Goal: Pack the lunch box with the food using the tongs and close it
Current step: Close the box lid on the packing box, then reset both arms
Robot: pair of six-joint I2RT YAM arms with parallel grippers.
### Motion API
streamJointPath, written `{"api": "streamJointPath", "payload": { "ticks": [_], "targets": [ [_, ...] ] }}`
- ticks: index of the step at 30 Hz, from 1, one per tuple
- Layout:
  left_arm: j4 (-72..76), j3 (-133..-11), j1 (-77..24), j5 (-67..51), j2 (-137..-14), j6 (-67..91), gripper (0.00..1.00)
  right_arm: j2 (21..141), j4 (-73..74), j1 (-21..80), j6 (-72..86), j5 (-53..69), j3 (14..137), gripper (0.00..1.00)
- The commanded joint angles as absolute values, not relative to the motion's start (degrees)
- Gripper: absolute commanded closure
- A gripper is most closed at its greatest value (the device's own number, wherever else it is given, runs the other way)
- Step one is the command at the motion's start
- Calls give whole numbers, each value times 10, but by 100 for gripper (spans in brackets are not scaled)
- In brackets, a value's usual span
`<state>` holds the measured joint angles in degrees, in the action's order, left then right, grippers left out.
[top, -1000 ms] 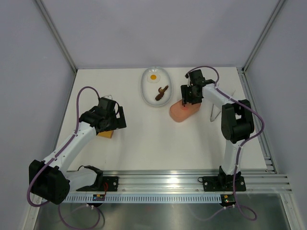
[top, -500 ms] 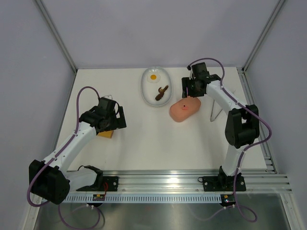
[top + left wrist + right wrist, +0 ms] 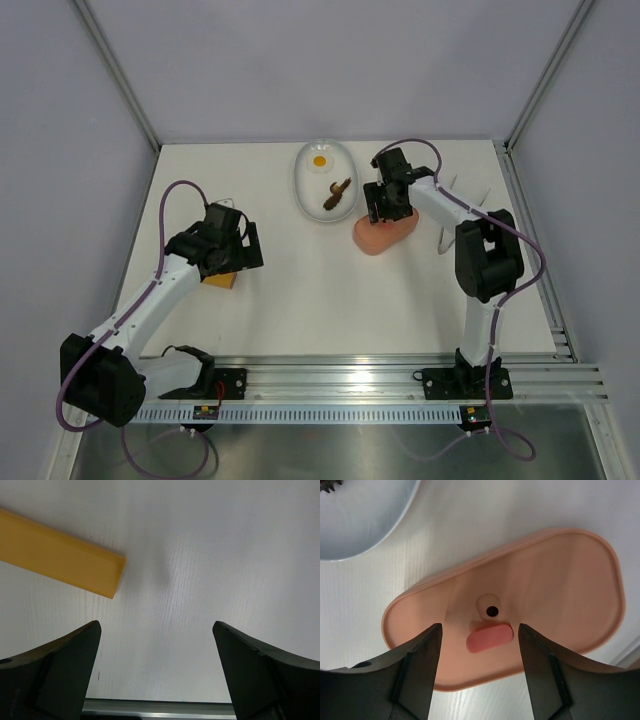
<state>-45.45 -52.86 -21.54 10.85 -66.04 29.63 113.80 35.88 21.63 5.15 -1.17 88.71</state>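
The pink lunch box point(image 3: 383, 238) stands right of centre with its flat lid point(image 3: 555, 580) lying on top, the red mark point(image 3: 490, 636) facing up. My right gripper point(image 3: 384, 207) hovers over the box's far end; in the right wrist view it point(image 3: 480, 628) is open, its fingers either side of the red mark and not touching it. Food, a fried egg point(image 3: 319, 160) and brown pieces point(image 3: 338, 192), lies in the white dish point(image 3: 305, 190). The thin silver tongs point(image 3: 445, 236) lie on the table right of the box. My left gripper point(image 3: 156, 625) is open and empty over bare table.
A yellow-orange block point(image 3: 60, 560) lies by my left gripper, at the left of the table point(image 3: 218, 279). The dish's rim point(image 3: 395, 525) sits close to the box's left end. A metal rail point(image 3: 160, 707) runs along the near table edge.
My right gripper lifted off the lunch box, swung toward the back, then came back left and hangs over the lid. The left arm has not moved.
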Motion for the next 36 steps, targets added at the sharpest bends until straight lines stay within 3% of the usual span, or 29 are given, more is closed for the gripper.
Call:
{"api": "streamJointPath", "payload": {
  "ticks": [1,10,15,16,17,30,36],
  "targets": [
    [-446,-534,-217,116,-647,295,1,1069,368,215,48,-56,896,30],
    [-449,-532,-217,120,-642,295,1,946,357,200,89,-132,872,28],
    [-449,-534,-217,120,-640,295,1,866,351,197,142,-177,823,22],
    [-448,-535,-217,121,-640,296,1,854,352,198,150,-193,799,8],
    [-448,-535,-217,121,-637,298,1,839,348,198,161,-197,787,1],
    [-447,-551,-218,137,-631,290,1,612,423,198,272,-264,565,1],
    [-440,-553,-217,129,-633,293,1,570,453,197,306,-273,520,0]
  ]
}}
